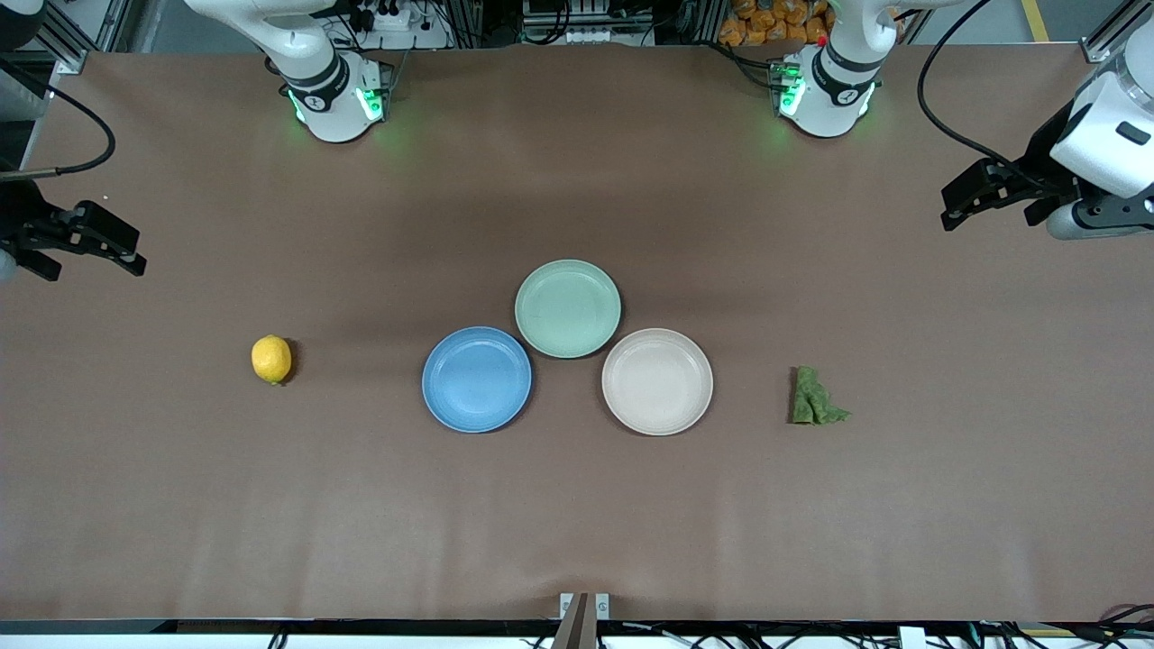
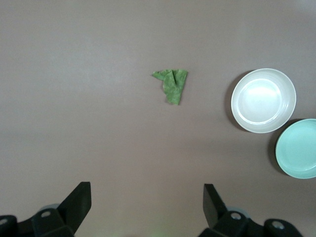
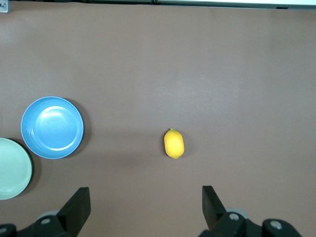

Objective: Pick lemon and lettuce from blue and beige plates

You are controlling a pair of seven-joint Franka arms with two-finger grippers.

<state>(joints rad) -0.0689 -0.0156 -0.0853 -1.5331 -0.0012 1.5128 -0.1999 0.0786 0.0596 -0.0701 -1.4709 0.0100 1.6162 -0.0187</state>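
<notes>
A yellow lemon (image 1: 270, 359) (image 3: 174, 143) lies on the bare table toward the right arm's end, apart from the empty blue plate (image 1: 476, 379) (image 3: 52, 127). A crumpled green lettuce (image 1: 816, 397) (image 2: 172, 84) lies on the table toward the left arm's end, beside the empty beige plate (image 1: 656, 380) (image 2: 263, 100). My right gripper (image 1: 135, 254) (image 3: 146, 193) hangs open and empty over the table edge at its own end. My left gripper (image 1: 951, 209) (image 2: 147, 190) hangs open and empty over its end.
An empty pale green plate (image 1: 567, 307) (image 2: 297, 148) touches the blue and beige plates, farther from the front camera than both. Brown table cover (image 1: 577, 505) runs all around the three plates.
</notes>
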